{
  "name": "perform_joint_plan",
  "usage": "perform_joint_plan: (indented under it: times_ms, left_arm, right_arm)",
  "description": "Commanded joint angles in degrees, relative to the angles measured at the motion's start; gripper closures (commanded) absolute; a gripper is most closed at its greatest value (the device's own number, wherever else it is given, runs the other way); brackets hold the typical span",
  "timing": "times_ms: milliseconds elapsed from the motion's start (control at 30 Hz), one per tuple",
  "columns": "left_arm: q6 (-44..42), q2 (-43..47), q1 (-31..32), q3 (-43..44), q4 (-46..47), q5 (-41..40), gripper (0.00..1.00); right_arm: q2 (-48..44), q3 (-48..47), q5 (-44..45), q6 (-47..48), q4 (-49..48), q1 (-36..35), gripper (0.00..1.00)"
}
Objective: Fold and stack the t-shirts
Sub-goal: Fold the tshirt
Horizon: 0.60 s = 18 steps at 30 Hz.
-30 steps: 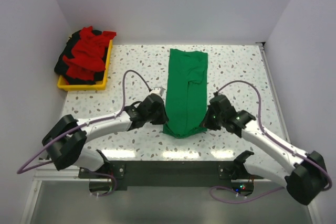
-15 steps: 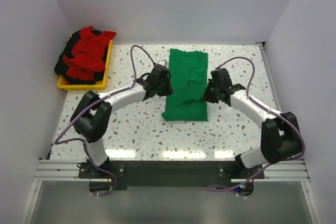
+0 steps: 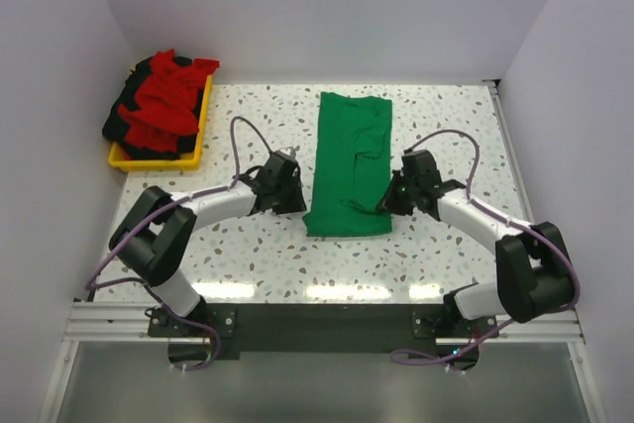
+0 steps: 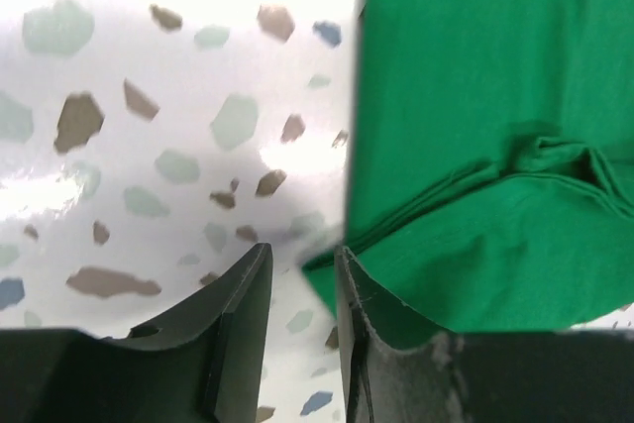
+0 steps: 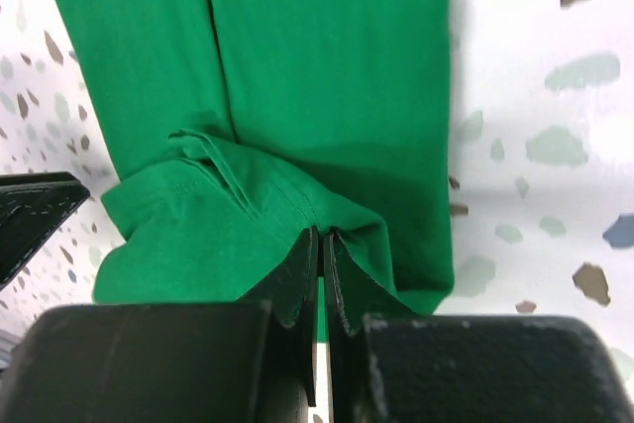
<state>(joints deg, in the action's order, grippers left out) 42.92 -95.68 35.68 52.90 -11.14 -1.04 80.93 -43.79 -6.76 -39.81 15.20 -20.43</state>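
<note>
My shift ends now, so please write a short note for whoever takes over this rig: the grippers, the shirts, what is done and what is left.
The left gripper is open and empty, beside the left edge of the green shirt.
The right gripper is shut on the green shirt's right edge, at the turned-up part.
The green shirt lies mid-table as a narrow strip, its near end folded up over it.
The red shirt and black shirt lie heaped, unfolded, in the tray at the far left.
Done: green shirt partly folded.
Left: finish it, fold the others, stack all.
</note>
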Motion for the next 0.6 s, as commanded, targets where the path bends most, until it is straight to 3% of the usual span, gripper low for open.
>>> perform_joint_plan:
  times_ms: [0,233,567]
  left_arm:
    - [1.55,4.88,-0.17,-3.5,4.19,2.18,0.63]
    - [2.44,8.22,-0.17,-10.27,7.26,5.52,0.58]
    - [2.61,10.42,-0.17,-13.09,13.77,11.32,0.53]
  right_arm:
    - [-6.72,3.52,-2.81,0.35,-2.28,-0.67,1.0]
    - [-17.28,10.38,-4.31,0.09,0.7,-2.51,1.0]
    - [-25.81,17.42,-4.49,-0.79,5.1,-7.6,1.0]
